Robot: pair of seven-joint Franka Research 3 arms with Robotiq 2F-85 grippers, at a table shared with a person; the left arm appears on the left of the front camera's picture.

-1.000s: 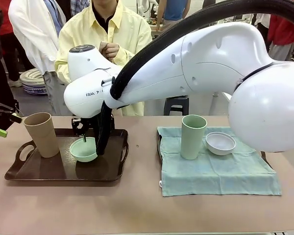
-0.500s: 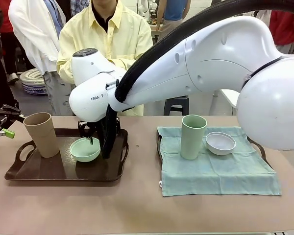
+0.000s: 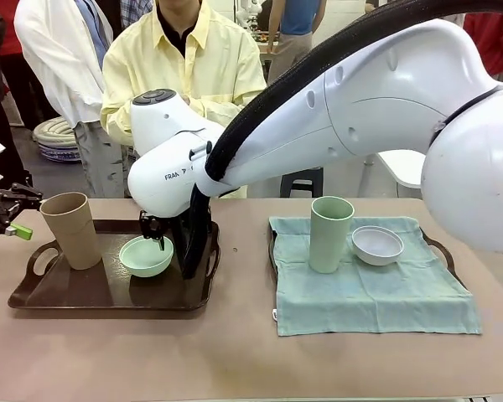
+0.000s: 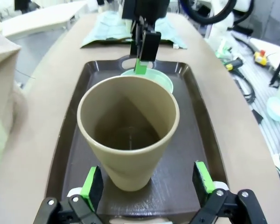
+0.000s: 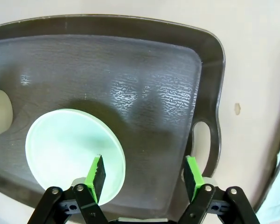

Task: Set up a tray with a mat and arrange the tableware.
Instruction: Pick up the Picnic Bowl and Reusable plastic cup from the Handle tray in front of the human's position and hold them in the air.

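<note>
My mint green round bowl [image 3: 146, 255] sits inside the dark brown plastic tray [image 3: 67, 295]. My right gripper [image 5: 144, 170] hangs over it with jaws wide, one pad inside the rim and one outside, gripping nothing. The tall tan cup [image 3: 70, 229] stands at the tray's left end, and my left gripper [image 4: 147, 182] is spread wide just off that end. Right of the tray, the sage green cup [image 3: 330, 233] and white bowl [image 3: 377, 244] rest on a pale green cloth mat [image 3: 377, 297].

Glossy white right arm [image 3: 377, 92], black ribbed hose [image 3: 272, 88], black end effector [image 5: 144, 164], green pads [image 5: 94, 175]
</note>
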